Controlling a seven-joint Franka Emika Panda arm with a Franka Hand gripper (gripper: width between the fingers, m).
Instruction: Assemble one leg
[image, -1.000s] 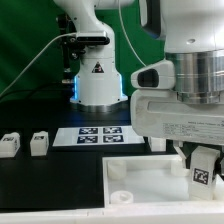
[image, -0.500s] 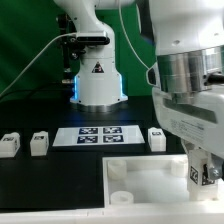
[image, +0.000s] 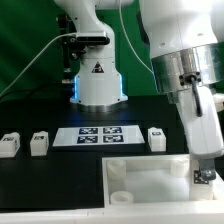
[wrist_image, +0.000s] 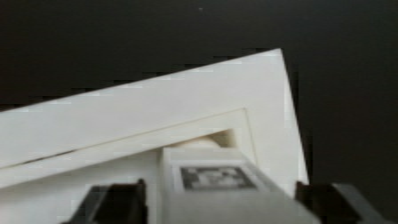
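In the exterior view, the arm reaches down at the exterior view's right, over the near edge of the black table (image: 30, 185). Its end effector (image: 205, 172) hangs at the near right corner of the large white panel (image: 140, 180), which lies flat along that near edge. A tagged leg (image: 203, 177) shows between the fingers just above the panel's corner. Three more legs stand untouched farther back: two (image: 10, 145) (image: 39, 143) near the table's edge on the exterior view's left, and one (image: 157, 138) just beside the marker board (image: 100, 135). A round hole (image: 119, 197) at the panel's near left corner is empty.

In the wrist view, the two dark fingers (wrist_image: 116, 205) stand on either side of the leg (wrist_image: 214, 180), its tag facing the camera, so the end effector appears to be pinching the leg; the contact itself is blurred and cannot be confirmed. The leg sits over the panel's (wrist_image: 125, 120) corner, right by a recess in the panel, and whether it touches the panel is hard to tell.

As a judgement, the pick-up is done and the leg has been carried to its corner. It has been turned at the corner hole, likely to fasten it, and what comes next is letting go. No leg looks fully attached to the panel yet.
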